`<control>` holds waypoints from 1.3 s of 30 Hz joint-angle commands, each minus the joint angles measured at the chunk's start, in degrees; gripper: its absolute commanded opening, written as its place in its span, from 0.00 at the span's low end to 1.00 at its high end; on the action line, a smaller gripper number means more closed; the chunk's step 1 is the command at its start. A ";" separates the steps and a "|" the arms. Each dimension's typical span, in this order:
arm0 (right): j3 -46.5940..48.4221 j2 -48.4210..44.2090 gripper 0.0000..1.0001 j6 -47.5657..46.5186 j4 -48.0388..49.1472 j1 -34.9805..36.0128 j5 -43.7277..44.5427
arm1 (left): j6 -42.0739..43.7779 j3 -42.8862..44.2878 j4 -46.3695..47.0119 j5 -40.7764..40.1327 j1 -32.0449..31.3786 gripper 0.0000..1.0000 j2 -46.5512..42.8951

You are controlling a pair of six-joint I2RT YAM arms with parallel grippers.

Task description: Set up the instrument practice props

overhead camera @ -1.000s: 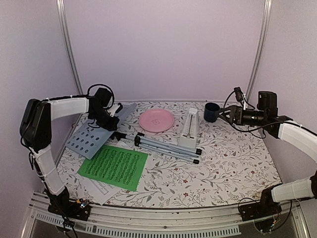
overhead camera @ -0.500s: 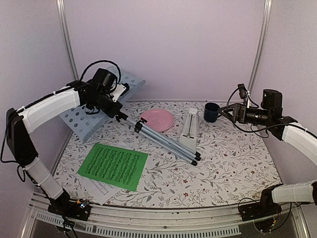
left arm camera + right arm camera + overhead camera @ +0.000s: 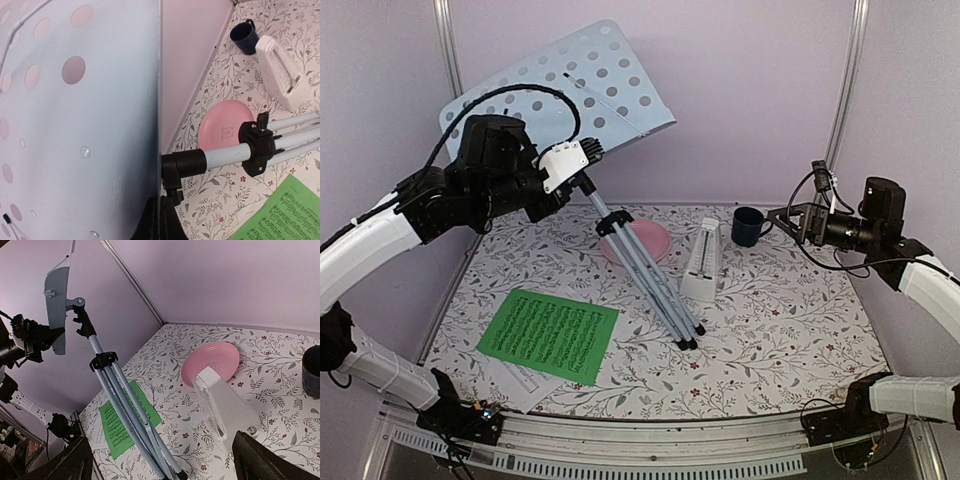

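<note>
Left gripper (image 3: 586, 153) clamped the music stand (image 3: 570, 85) at its desk edge; a second earlier it lay flat, now it'd tilted up, folded feet touching the table (image 3: 770, 330) just near of the metronome (image 3: 702, 262); legs weren't spread yet; right gripper (image 3: 798, 220) sat wide open, far right.

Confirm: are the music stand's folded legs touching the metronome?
Apart. The right wrist view shows bare tablecloth between the legs of the music stand and the metronome all along their length.
</note>
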 commanded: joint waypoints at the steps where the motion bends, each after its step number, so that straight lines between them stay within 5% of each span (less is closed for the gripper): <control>1: -0.80 -1.88 0.99 1.45 3.40 0.10 -1.53 | 15.99 -0.14 24.85 -4.91 -5.18 0.00 -6.19; 7: -1.76 -4.64 0.99 2.85 6.02 1.67 1.22 | 32.91 -0.49 34.74 -10.83 -12.61 0.00 -4.76; 15: -8.82 -7.65 0.98 5.17 15.62 7.39 7.63 | 44.40 1.41 41.55 -14.00 -19.19 0.00 -2.47; 27: -17.02 -1.87 0.57 4.05 32.26 25.24 27.28 | 52.11 0.89 49.10 -16.48 -24.60 0.00 -0.74; 39: -11.07 11.20 0.35 -9.92 39.18 37.94 37.37 | 49.62 2.89 46.09 -17.00 -25.79 0.00 -0.07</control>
